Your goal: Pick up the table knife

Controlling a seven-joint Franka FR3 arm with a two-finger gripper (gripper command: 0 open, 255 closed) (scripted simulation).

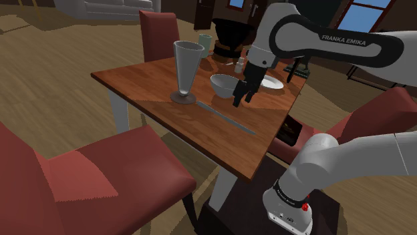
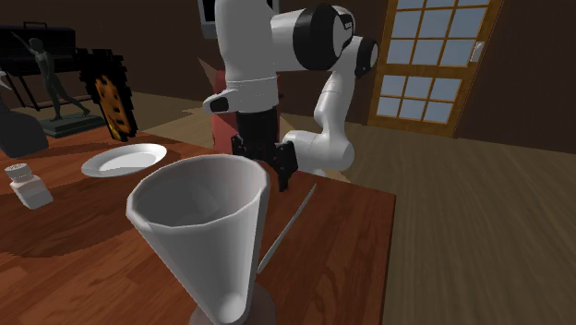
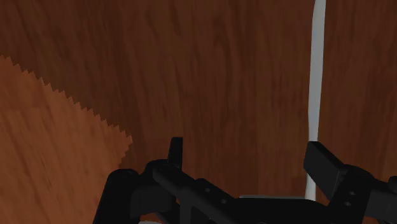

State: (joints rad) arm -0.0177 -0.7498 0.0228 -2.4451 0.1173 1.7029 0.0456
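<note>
The table knife (image 1: 227, 115) lies flat on the wooden tabletop (image 1: 147, 80), a long thin grey strip running from near the foot of the tall conical glass (image 1: 186, 67) toward the edge by the stand; the end effector (image 1: 242, 97) hangs just above the wood close beside it, its 2 black fingers spread apart and holding nothing. In the wrist view the knife (image 3: 316, 76) passes right by 1 finger (image 3: 324, 162) rather than midway between the 2, so it is not yet framed for a grasp.

The knife looks slim, rigid and light; its smooth surface is probably slippery, and lying flush on the wood it offers little height for the pads. The best hold is likely across its narrow width, near the middle of its length so it does not tip; which end is the handle I cannot tell.

Containers: the conical glass appears empty; the white bowl (image 1: 225, 85) just behind the end effector shows nothing inside; the white plate (image 1: 272, 83) is bare; a small capped shaker (image 2: 28, 185) stands near the plate, its contents hidden; a pale cup (image 1: 204, 43) stands at the far edge, its inside not visible. The glass is tall and narrow-footed, so a careless sweep could topple it.
</note>
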